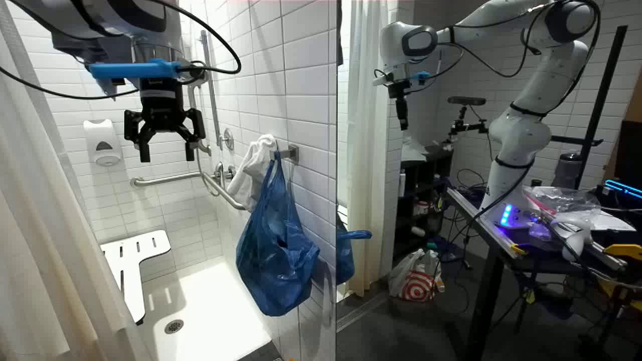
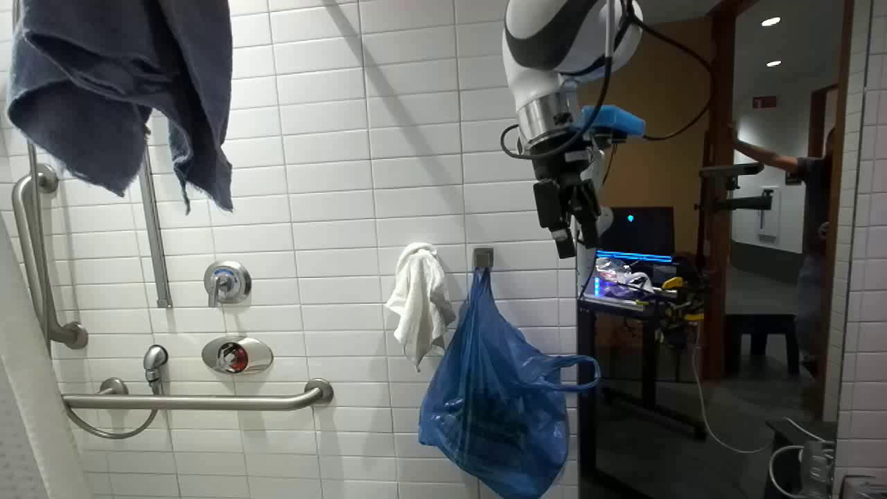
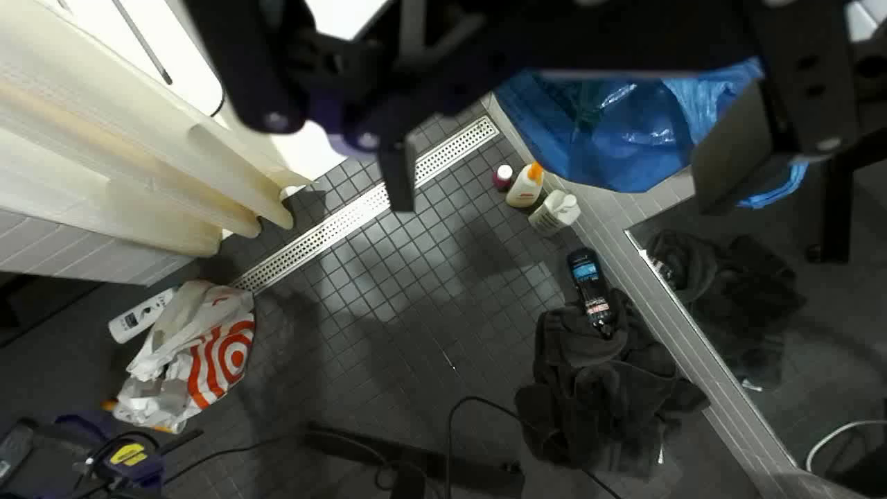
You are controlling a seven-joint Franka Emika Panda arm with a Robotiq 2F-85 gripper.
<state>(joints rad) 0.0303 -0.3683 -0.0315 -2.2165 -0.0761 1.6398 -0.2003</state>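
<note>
So, at left in an exterior view, a long cream fabric curtain partly hides a white slotted seat on the far side. Next come the slim black fingers, spread wide apart with only air between them; to their right, a crumpled white cloth and then a bulging blue plastic bag hang along the white tiled wall, the bag from a grey metal hook.
</note>
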